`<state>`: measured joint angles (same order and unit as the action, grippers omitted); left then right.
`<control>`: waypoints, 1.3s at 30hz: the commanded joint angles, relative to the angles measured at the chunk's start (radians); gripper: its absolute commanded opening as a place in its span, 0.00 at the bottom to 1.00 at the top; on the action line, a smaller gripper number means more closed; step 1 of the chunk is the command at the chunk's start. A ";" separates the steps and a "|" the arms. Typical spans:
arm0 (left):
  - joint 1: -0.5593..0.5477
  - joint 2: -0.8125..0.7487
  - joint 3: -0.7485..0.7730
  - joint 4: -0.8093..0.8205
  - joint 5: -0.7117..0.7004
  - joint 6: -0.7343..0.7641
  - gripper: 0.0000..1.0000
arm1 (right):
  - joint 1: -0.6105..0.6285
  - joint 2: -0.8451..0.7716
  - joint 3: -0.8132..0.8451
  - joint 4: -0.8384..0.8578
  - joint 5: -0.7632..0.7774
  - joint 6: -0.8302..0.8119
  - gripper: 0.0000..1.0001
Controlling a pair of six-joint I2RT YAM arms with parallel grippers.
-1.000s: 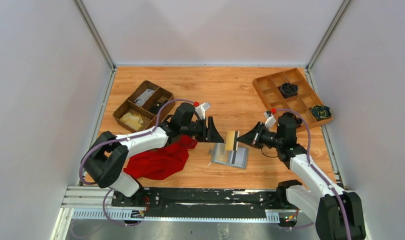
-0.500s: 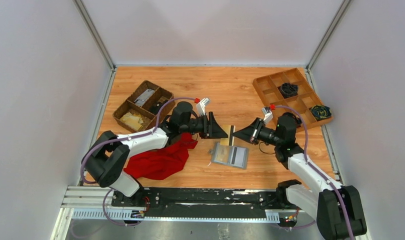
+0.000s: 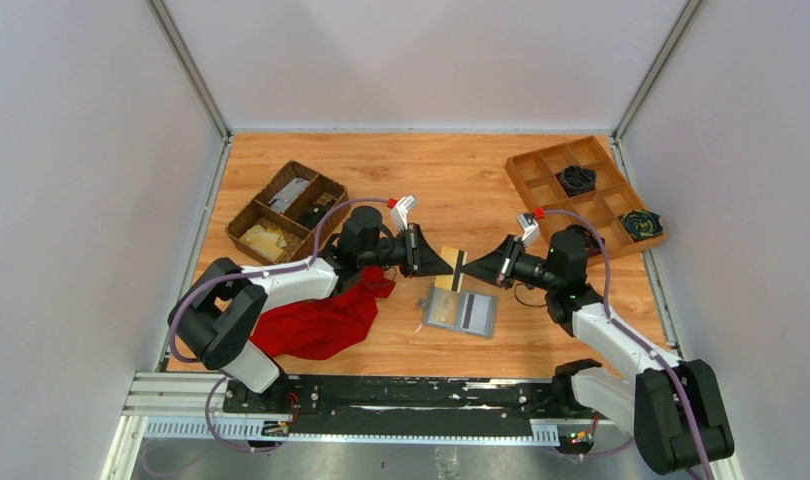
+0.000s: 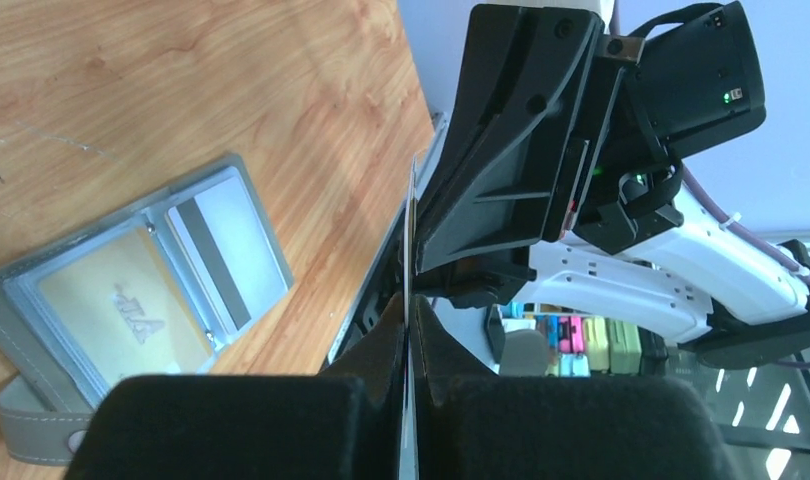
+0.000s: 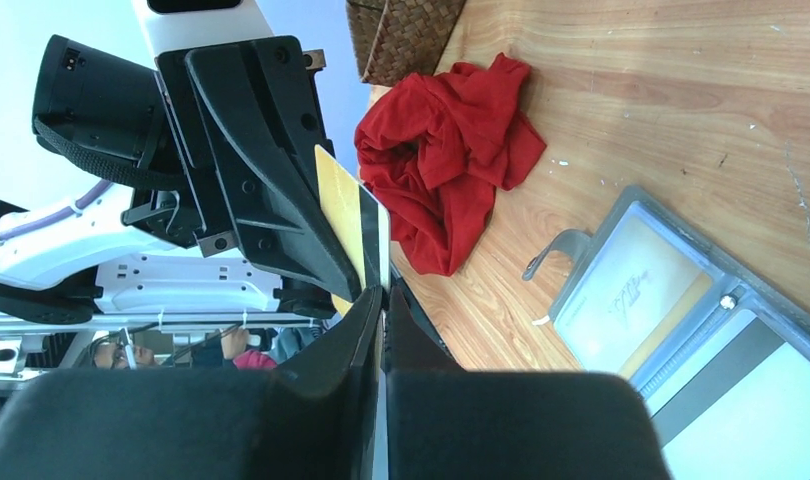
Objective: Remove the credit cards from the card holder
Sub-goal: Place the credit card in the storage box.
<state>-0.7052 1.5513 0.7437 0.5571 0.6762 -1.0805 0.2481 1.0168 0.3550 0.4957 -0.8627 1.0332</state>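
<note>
One credit card (image 3: 462,267) is held upright in the air between the two arms, above the table (image 3: 461,180). It is clamped by the left gripper (image 3: 449,267) on one edge and by the right gripper (image 3: 472,269) on the opposite edge. In each wrist view the fingers are seen pressed together on the thin card. Its yellow face and dark stripe are shown in the right wrist view. The card holder (image 3: 460,312) is laid open on the wood, close to the held card and toward the near edge. A tan card (image 4: 121,312) is seen in one half, a pale striped card (image 4: 228,262) in the other. A red cloth (image 3: 316,322) is lying to its left.
</note>
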 commanded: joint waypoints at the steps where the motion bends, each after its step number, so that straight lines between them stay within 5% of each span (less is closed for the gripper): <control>1: 0.018 -0.020 -0.011 0.058 0.013 -0.009 0.00 | 0.022 0.009 0.028 -0.091 0.001 -0.056 0.21; 4: 0.071 -0.058 -0.034 0.058 0.019 -0.020 0.00 | 0.014 -0.017 0.065 -0.228 0.043 -0.135 0.56; 8: 0.161 -0.121 -0.041 -0.065 0.026 0.028 0.00 | -0.039 -0.037 0.102 -0.353 0.064 -0.203 0.68; 14: 0.248 -0.194 0.113 -0.547 -0.072 0.287 0.00 | -0.083 -0.013 0.162 -0.489 0.111 -0.299 0.70; 17: 0.256 -0.194 0.306 -0.954 -0.298 0.508 0.00 | -0.088 0.012 0.178 -0.492 0.112 -0.313 0.70; 20: 0.262 -0.203 0.428 -1.157 -0.514 0.608 0.00 | -0.090 0.043 0.194 -0.523 0.117 -0.330 0.69; 27: 0.300 -0.280 0.496 -1.294 -0.894 0.597 0.00 | -0.115 0.134 0.278 -0.604 0.146 -0.404 0.68; 39: 0.480 -0.201 0.580 -1.503 -1.161 0.512 0.00 | -0.186 0.286 0.424 -0.734 0.220 -0.507 0.69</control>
<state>-0.2787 1.2984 1.2690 -0.8162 -0.3031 -0.5095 0.0986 1.2407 0.7197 -0.1726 -0.6735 0.5694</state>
